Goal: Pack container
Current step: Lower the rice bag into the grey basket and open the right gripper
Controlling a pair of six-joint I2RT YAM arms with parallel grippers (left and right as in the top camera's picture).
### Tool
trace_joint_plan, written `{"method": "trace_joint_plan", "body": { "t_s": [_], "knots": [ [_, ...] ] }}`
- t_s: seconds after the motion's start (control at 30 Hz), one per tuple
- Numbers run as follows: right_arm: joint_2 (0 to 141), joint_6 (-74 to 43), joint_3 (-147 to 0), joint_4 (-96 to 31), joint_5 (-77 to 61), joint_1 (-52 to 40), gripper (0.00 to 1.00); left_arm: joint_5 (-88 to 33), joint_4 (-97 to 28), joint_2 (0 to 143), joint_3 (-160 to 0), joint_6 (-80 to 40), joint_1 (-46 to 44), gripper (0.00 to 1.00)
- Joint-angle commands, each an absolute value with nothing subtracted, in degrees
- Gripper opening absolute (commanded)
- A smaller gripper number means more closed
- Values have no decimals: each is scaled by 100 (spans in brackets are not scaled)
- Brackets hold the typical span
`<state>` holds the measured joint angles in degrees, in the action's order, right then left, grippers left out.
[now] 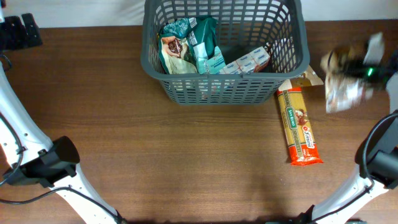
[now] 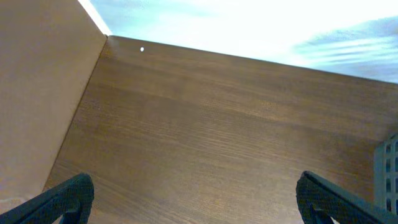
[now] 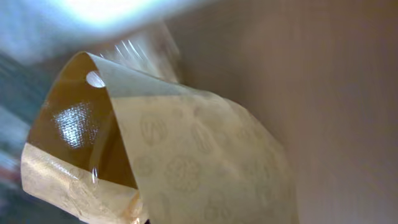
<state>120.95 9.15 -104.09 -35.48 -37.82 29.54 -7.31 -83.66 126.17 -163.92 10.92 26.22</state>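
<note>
— How far along are we with the packing?

— Partway, we judge. The basket [image 1: 224, 87] sits at the far middle of the surface [image 1: 155, 155]. It already holds two green bags [image 1: 205, 40] and a pale carton [image 1: 247, 61] against its right side.

— What is left outside it?

— One long spaghetti packet [image 1: 300, 127] lies on the surface, just right of the basket's near right corner. One pale packet [image 1: 341, 93] is up in the air at the far right. A brown scrap [image 1: 309, 77] shows by that corner too, and we cannot tell what it is.

— And our jaws?

— The right gripper [image 1: 364, 67] has its jaws clamped on the pale packet, blurred in the overhead view. The left gripper [image 2: 196, 198] hangs at the far left over bare wood, jaws wide apart, holding nothing.

— So two things to go?

— At least two, by our count.
</note>
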Motion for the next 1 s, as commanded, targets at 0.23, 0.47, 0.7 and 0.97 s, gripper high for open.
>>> {"method": "trace_joint_plan", "body": {
  "t_s": [0.23,0.47,0.7,0.97],
  "knots": [
    [11848,355,-14116,-3114,-4554,1577,4,-775,-8337,12665,-16385,1184,2641,99],
    [11856,604,-14525,-3129,-4619,222,4,-775,-8340,12665,-16385,1184,2641,99],
    [12079,1640,-14035,-4401,-3461,-989,4,-775,-8379,12665,-16385,1184,2641,99],
    [12322,2064,-14000,-5892,-2534,-1278,99,-777,-8379,12665,-16385,1184,2641,99]
  ]
}}
